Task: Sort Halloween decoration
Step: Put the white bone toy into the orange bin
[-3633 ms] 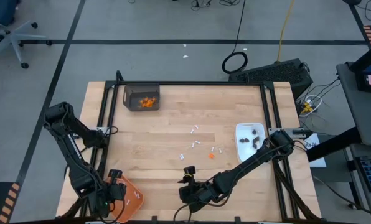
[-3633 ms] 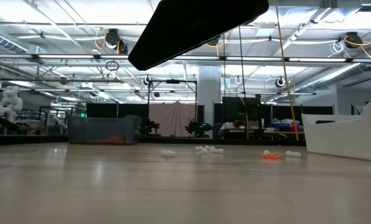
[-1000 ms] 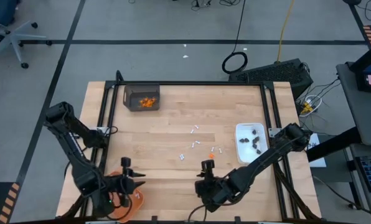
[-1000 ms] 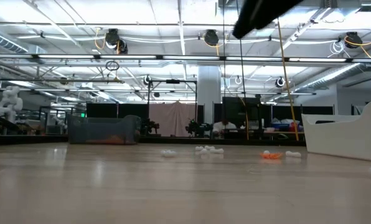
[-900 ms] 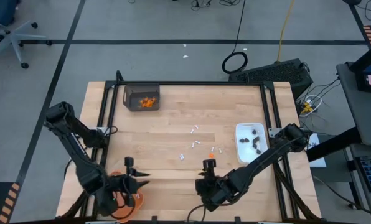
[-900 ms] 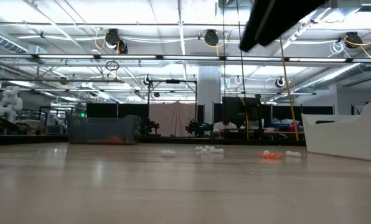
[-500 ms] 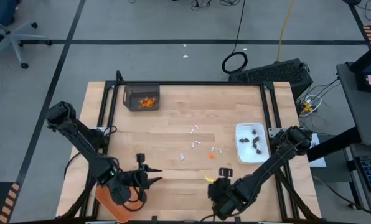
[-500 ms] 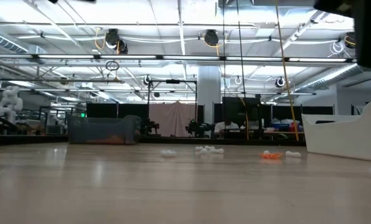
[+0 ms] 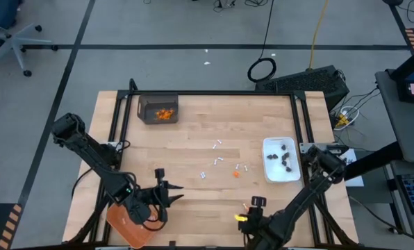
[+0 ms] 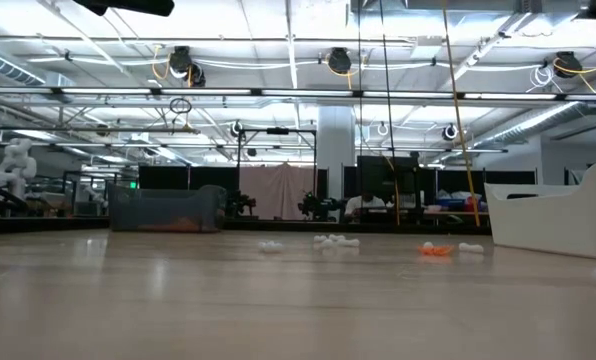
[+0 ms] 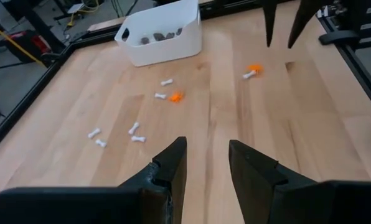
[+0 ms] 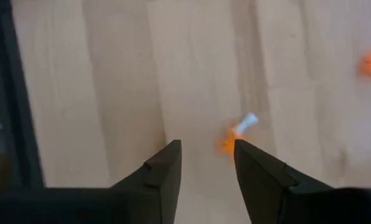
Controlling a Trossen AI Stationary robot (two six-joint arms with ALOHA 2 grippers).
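White sticks [image 9: 217, 161] and an orange bit [image 9: 235, 173] lie scattered on the table's middle. They also show in the left wrist view [image 11: 134, 128]. My left gripper [image 9: 171, 197] is open and empty at the front left, beside the orange tray [image 9: 126, 223], pointing toward the table's right. My right gripper [image 9: 254, 205] is open and empty near the front edge. It hangs above an orange bit [image 12: 226, 144] and a white stick [image 12: 245, 122], which lie together on the wood. The left wrist view shows these too [image 11: 253, 70].
A white rectangular dish [image 9: 269, 170] with dark bits stands at the right, and also shows in the low view [image 10: 558, 220]. A dark bin [image 9: 158, 109] with orange bits stands at the far left. Bare wood lies between the two grippers.
My left gripper has moved off the orange tray toward the table's right. My right gripper has moved toward the table's right and near edge. The left has opened, and the right has stayed open. The scattered pieces in the middle have not moved.
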